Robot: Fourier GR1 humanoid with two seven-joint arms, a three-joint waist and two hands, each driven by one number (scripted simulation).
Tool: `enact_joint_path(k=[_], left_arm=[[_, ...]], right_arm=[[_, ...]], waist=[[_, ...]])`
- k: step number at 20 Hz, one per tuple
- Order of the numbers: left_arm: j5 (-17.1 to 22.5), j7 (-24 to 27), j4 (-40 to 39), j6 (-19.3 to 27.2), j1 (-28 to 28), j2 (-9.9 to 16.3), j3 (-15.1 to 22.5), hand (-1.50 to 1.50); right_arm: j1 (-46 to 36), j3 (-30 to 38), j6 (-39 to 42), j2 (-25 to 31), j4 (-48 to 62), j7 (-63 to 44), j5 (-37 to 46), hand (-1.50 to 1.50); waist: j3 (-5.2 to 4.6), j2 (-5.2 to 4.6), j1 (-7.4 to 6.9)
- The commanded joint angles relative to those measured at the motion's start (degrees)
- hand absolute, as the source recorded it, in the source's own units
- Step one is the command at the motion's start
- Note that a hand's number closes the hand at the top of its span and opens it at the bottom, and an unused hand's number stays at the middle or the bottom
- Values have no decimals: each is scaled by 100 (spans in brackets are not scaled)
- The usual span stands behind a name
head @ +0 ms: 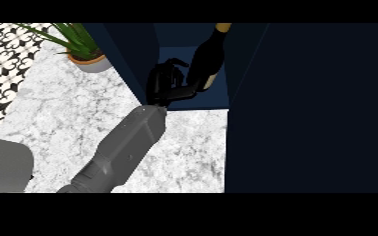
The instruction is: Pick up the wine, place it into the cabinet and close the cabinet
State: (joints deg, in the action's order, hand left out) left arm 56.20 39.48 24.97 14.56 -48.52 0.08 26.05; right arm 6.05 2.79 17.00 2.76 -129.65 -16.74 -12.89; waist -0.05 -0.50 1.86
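From my seat, nearest thing is a grey forearm (122, 152) coming in from about 7 o'clock and running up toward 12. By its position I'd call it the left arm, but with only one in frame I can't say for sure. A grey rounded shape (13, 167) sits at the 8 o'clock edge, can't tell what it is. Marble counter (81, 105) underneath. Further in, the left hand (164, 82) has its fingers curled beside the wine bottle (207, 60), which leans inside the open cabinet (303, 105), gold top toward 12. Way back at 10 o'clock, a potted plant (85, 50).
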Motion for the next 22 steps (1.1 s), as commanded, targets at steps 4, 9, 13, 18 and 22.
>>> enact_joint_path(k=[4, 9, 13, 18, 22], left_arm=[[194, -193, -456, 48, -561, -8, -177, 150], [151, -67, -1098, -144, -547, -8, -29, 150], [294, 188, -1263, -279, -399, -8, -142, 150], [297, 434, -1581, -189, -802, -8, -427, 150], [292, 966, -1686, -357, -663, -9, -559, 150]], right_arm=[[391, 91, 104, 76, -469, -128, -253, -150], [-9, -95, -8, -3, -155, -73, 54, -150], [-455, 233, -39, 218, 39, -275, -221, -150], [13, 14, 103, 16, 137, 171, 32, -150], [-85, 41, 24, 46, -83, 32, -15, -150]], waist=[[3, 21, 5], [0, -17, 63], [-2, -44, 116], [0, -34, 95], [-2, -31, 79]])
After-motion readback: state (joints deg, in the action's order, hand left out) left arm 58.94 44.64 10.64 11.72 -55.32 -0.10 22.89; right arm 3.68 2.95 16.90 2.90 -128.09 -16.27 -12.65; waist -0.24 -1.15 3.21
